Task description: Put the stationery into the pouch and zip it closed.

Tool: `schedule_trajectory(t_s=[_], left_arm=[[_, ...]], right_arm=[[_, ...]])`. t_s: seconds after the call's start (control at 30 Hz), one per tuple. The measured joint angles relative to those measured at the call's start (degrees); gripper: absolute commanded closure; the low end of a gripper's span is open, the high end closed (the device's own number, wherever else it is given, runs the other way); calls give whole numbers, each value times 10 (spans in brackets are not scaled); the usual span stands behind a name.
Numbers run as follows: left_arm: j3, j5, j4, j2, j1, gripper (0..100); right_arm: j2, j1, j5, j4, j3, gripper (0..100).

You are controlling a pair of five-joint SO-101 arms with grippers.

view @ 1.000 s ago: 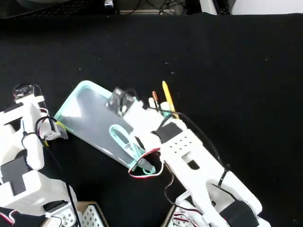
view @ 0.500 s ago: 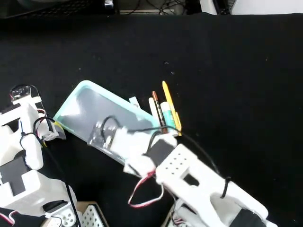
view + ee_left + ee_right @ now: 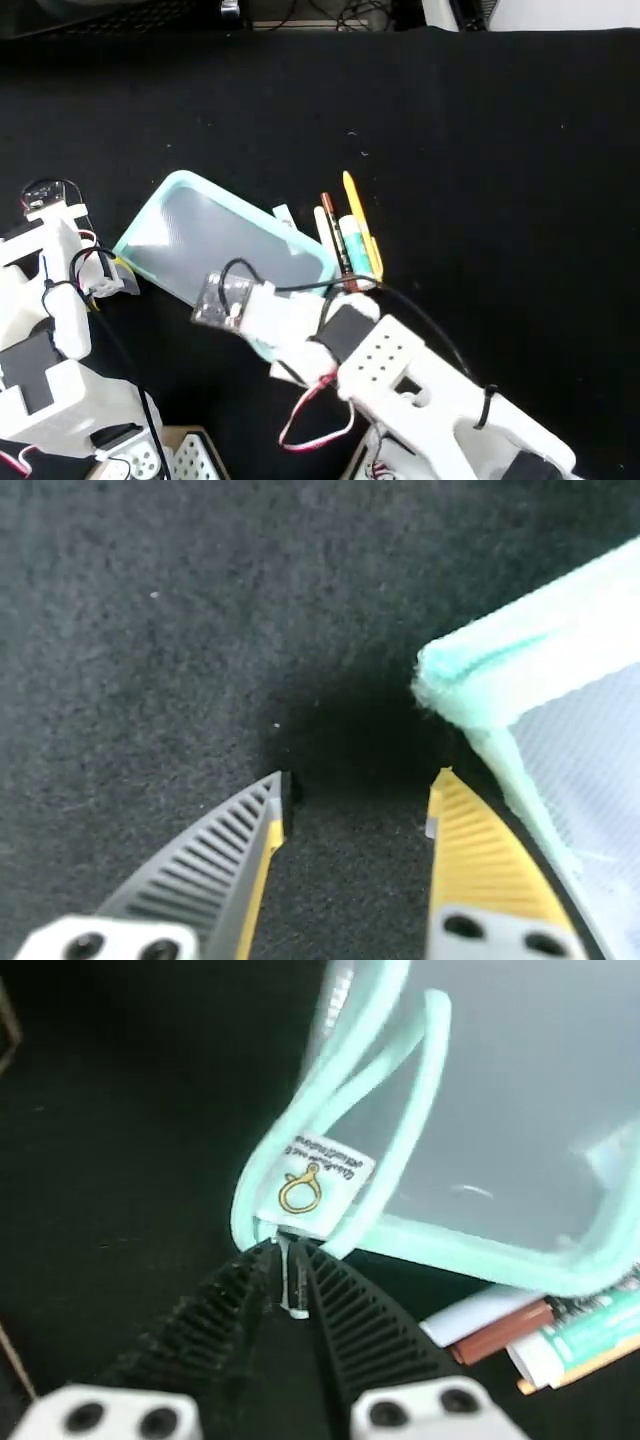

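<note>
A translucent pouch (image 3: 220, 245) with mint-green edging lies flat on the black table. Its green loop strap (image 3: 390, 1110) ends in a small white tag (image 3: 315, 1182). My right gripper (image 3: 288, 1260) is shut on the strap's end just below that tag, at the pouch's near edge, where the arm (image 3: 300, 320) covers it from above. Several pens and markers (image 3: 348, 235) lie side by side against the pouch's right end, outside it, and their ends (image 3: 540, 1335) show past the pouch's corner. My left gripper (image 3: 360, 780) stands open over bare table beside the pouch's left corner (image 3: 450, 670).
The left arm's white body (image 3: 50, 330) stands at the table's near left. A red and white cable (image 3: 315, 420) hangs under the right arm. Black cloth (image 3: 480, 150) covers the far and right parts of the table.
My right arm has swung toward the table's front, from above the pouch's right end to its near edge, covering the strap. The left arm has barely moved.
</note>
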State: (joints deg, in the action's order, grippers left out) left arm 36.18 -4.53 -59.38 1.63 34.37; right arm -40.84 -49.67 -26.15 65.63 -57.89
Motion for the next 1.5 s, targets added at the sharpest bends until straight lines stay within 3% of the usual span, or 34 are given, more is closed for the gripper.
schedule_trajectory(t_s=[0.43,0.7,0.83,1.5], left_arm=[[0,0,0,0,0,762],[0,0,0,0,0,762],[0,0,0,0,0,762],[0,0,0,0,0,762]], right_arm=[[-5,-65,-16,34,-42,973],[15,22,59,-78,-54,864],[47,26,67,-75,-57,900],[16,28,68,-18,-58,893]])
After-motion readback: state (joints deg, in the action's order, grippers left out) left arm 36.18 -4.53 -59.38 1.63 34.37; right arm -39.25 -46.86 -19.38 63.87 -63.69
